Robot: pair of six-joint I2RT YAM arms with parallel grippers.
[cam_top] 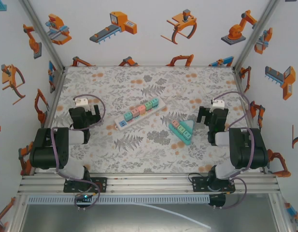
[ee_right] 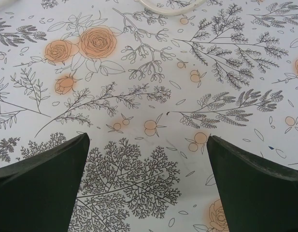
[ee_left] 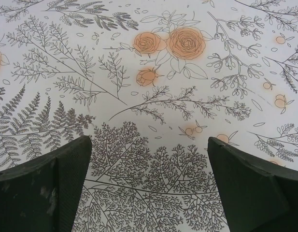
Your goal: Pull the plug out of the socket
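Currently both arms sit folded near the near edge of the fern-and-rose printed desk (cam_top: 139, 159), one by each side edge.

Your left claw (cam_top: 94, 115) hangs near the left edge, jaws spread wide with nothing between them. From its wrist camera the two dark fingers (ee_left: 42, 188) frame bare print.

Your right claw (cam_top: 205, 116) hangs near the right edge, likewise wide and empty. Its fingers (ee_right: 255, 188) also frame bare print, and a pale cord (ee_right: 163, 4) crosses the top of that view.

Task item: the long white socket strip (cam_top: 122, 122) lies diagonally about the desk centre, one end toward the left edge and the other toward the far right corner. A row of teal, pink and green plug blocks (cam_top: 141, 108) is seated along it.

A teal triangular socket block (cam_top: 183, 130) lies right of centre, between the strip and your right claw, with small pink and teal pieces on top.

Both claws are well apart from strip and triangle. Which block is the plug to pull, you cannot tell from these views.
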